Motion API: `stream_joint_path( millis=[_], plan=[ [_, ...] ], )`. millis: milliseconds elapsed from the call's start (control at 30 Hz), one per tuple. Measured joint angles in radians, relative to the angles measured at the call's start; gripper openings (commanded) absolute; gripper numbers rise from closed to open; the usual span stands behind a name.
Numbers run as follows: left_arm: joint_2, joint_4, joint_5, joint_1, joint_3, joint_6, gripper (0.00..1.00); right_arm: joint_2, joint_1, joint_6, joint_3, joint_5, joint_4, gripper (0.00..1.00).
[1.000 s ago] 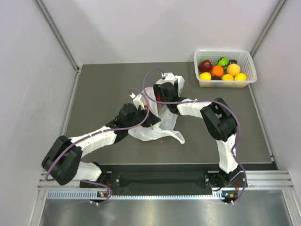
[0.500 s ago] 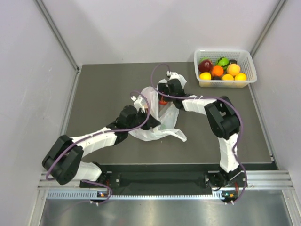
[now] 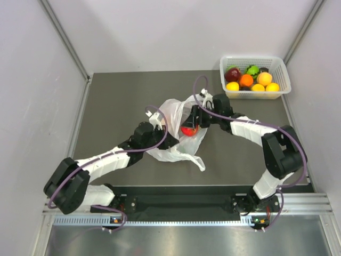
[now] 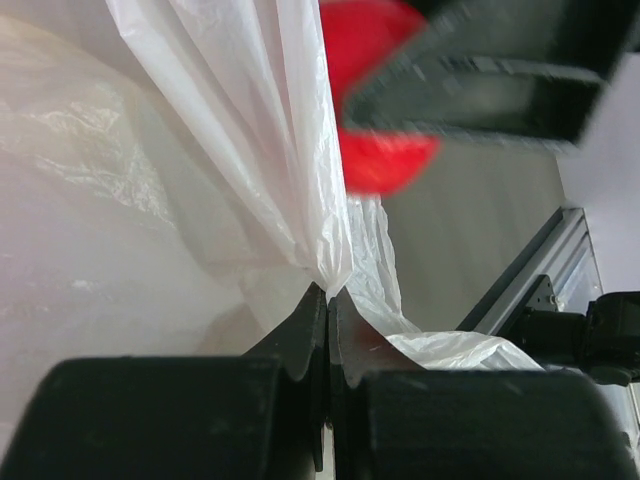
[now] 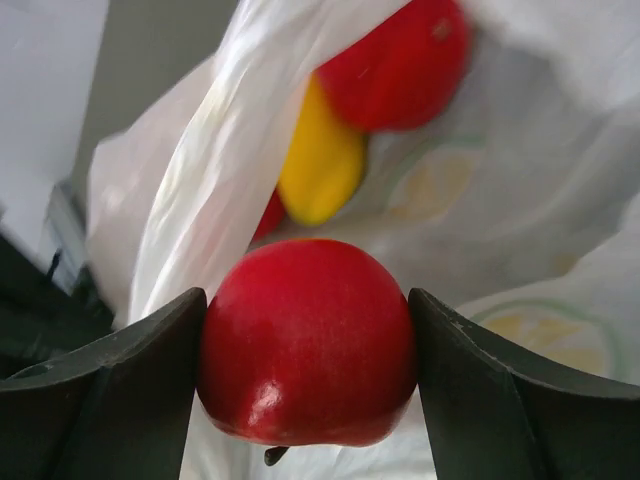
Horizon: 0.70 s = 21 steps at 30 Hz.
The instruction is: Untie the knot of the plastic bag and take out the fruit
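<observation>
Grey table (image 3: 117, 106) carries the plastic bag (image 3: 171, 109), its mouth open, so the knot looks undone. The left gripper (image 4: 328, 300) is clamped on a gathered fold of the bag. The right gripper (image 3: 193, 120) squeezes a red fruit (image 5: 305, 340) just above the opening. A second red fruit (image 5: 400, 65) and a yellow fruit (image 5: 318, 160) lie inside, not yet taken out. The basket (image 3: 282, 92) stands well apart.

Dark grey matte tabletop (image 3: 117, 106), boxed in on three sides by plain pale walls (image 3: 176, 32) (slim metal struts (image 3: 64, 37) in the back corners). Slotted aluminium rail (image 3: 298, 201) along the near edge; soft, even light.
</observation>
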Motion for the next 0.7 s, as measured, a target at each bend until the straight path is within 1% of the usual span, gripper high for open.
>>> stream_joint_path(
  millis=[33, 67, 167, 300, 433, 500, 567, 700],
  plan=[
    [-0.005, -0.005, -0.006, 0.000, 0.000, 0.005, 0.00, -0.017, -0.001, -0.002, -0.013, -0.047, -0.013, 0.12],
    [-0.009, -0.010, -0.014, 0.000, 0.000, 0.010, 0.00, -0.033, -0.001, -0.003, -0.025, -0.086, -0.030, 0.08],
    [-0.014, -0.023, -0.029, 0.000, 0.000, 0.020, 0.00, -0.097, -0.002, -0.003, -0.071, -0.210, -0.069, 0.00],
    [-0.025, -0.041, -0.047, 0.000, -0.002, 0.040, 0.00, -0.218, -0.016, -0.010, -0.090, -0.301, -0.141, 0.00],
    [-0.050, -0.056, -0.048, 0.000, -0.016, 0.051, 0.00, -0.374, -0.084, -0.014, -0.063, -0.347, -0.171, 0.00],
    [-0.067, -0.072, -0.048, 0.000, -0.023, 0.054, 0.00, -0.428, -0.144, -0.018, -0.009, -0.324, -0.179, 0.00],
    [-0.090, -0.093, -0.048, 0.000, -0.025, 0.056, 0.00, -0.447, -0.197, -0.025, 0.050, -0.251, -0.189, 0.00],
    [-0.155, -0.134, -0.051, 0.000, -0.024, 0.068, 0.00, -0.436, -0.291, -0.027, 0.140, 0.039, -0.180, 0.00]
  ],
)
